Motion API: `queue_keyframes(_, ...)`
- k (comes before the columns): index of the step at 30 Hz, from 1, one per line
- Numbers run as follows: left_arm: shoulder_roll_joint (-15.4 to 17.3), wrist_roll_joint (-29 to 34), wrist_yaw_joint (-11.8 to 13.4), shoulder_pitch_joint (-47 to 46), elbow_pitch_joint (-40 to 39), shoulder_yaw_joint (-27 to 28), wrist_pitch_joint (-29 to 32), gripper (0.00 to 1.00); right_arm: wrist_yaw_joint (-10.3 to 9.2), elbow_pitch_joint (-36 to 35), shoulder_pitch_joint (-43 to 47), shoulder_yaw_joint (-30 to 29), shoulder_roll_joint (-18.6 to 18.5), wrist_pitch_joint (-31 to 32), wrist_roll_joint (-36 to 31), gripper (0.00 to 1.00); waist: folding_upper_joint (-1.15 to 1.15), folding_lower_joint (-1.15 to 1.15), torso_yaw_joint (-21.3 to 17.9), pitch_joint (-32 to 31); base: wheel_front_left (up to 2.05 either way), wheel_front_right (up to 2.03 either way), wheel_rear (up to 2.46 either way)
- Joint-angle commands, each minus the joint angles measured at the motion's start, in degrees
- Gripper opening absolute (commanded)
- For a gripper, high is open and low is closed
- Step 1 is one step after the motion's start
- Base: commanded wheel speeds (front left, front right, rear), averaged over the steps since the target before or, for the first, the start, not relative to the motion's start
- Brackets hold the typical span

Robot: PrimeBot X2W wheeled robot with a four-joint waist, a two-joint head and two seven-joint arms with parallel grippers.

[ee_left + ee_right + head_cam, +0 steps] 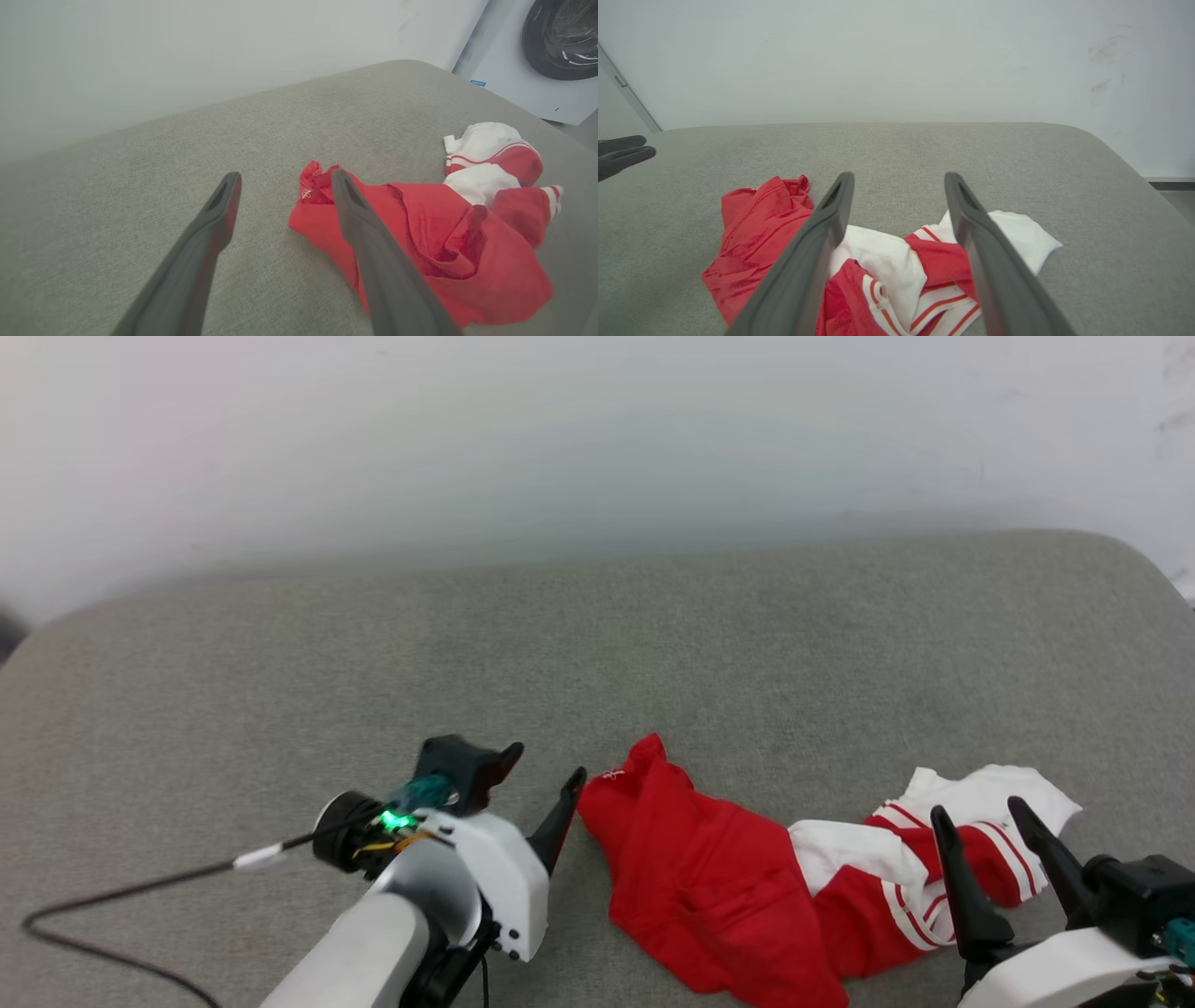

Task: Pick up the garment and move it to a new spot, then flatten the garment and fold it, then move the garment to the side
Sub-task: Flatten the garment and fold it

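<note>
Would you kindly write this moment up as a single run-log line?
shirt: crumpled on grey cushion, not held | left gripper: open, beside shirt | right gripper: open, above shirt

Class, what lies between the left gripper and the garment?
In the head view, at most a sliver of bare grey cushion separates the left gripper from the garment.

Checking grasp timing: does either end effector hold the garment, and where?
Nothing is held. The left end effector and right end effector stand open by the garment.
</note>
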Motion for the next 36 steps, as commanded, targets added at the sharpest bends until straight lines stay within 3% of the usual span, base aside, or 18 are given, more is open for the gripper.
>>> queue_keyframes(1, 0.26, 0.21, -1.80, -2.59, 0.92, -1.62, 2.91, 1.00, -0.04, -0.22, -1.41, 0.14, 0.27, -0.24, -0.20, 1.00, 0.00, 0.00, -1.54, 1.97, 0.00, 0.00, 0.00)
queue_keyframes(9, -0.35, -1.89, -8.02, -10.28, 5.46, -8.36, 16.91, 1.00, -0.04, 0.56, -3.93, 0.49, 0.56, -1.20, -0.27, 1.00, 0.00, 0.00, -4.51, 6.72, 0.00, 0.00, 0.00)
queue_keyframes(16, 0.25, -6.99, -9.43, -12.22, 8.10, -11.93, 25.15, 1.00, -0.04, 2.32, -4.98, 0.81, 0.70, -2.27, 0.47, 1.00, 0.00, 0.00, -6.44, 8.71, 0.00, 0.00, 0.00)
queue_keyframes(17, 0.52, -7.54, -9.58, -12.44, 8.04, -12.50, 26.05, 0.86, -0.04, 2.60, -5.07, 0.67, 0.70, -2.46, 0.45, 1.00, 0.00, 0.00, -6.63, 8.90, 0.00, 0.00, 0.00)
queue_keyframes(19, 1.07, -8.70, -9.58, -12.84, 7.71, -13.52, 26.94, 0.00, -0.04, 2.97, -5.35, 0.57, 0.73, -2.80, 0.51, 1.00, 0.00, 0.00, -6.89, 9.25, 0.00, 0.00, 0.00)
queue_keyframes(26, 3.10, -7.98, -9.68, -15.03, 6.43, -13.44, 22.34, 0.00, -0.04, 3.80, -5.74, -0.60, 0.76, -3.39, 0.49, 1.00, 0.00, 0.00, -5.81, 9.06, 0.00, 0.00, 0.00)
queue_keyframes(29, 4.51, -6.91, -8.53, -15.61, 5.37, -12.06, 19.66, 0.00, -0.04, 3.67, -5.43, -1.37, 0.74, -3.10, 0.05, 1.00, 0.00, 0.00, -3.92, 7.98, 0.00, 0.00, 0.00)
queue_keyframes(34, 8.14, -6.78, -4.71, -13.16, 2.74, -8.40, 16.16, 0.00, -0.04, 2.98, -4.52, -2.48, 0.72, -2.35, -0.29, 1.00, 0.00, 0.00, -0.24, 5.76, 0.00, 0.00, 0.00)
queue_keyframes(35, 10.90, -7.72, -1.85, -10.08, 0.68, -5.75, 14.66, 0.00, -0.04, 2.36, -4.26, -3.07, 0.71, -1.78, -0.42, 1.00, 0.00, 0.00, 1.88, 4.59, 0.00, 0.00, 0.00)
queue_keyframes(36, 11.91, -8.21, -0.70, -8.61, 0.09, -4.75, 14.19, 0.00, -0.04, 2.13, -4.06, -3.21, 0.71, -1.78, -0.54, 1.00, 0.00, 0.00, 2.53, 4.26, 0.00, 0.00, 0.00)
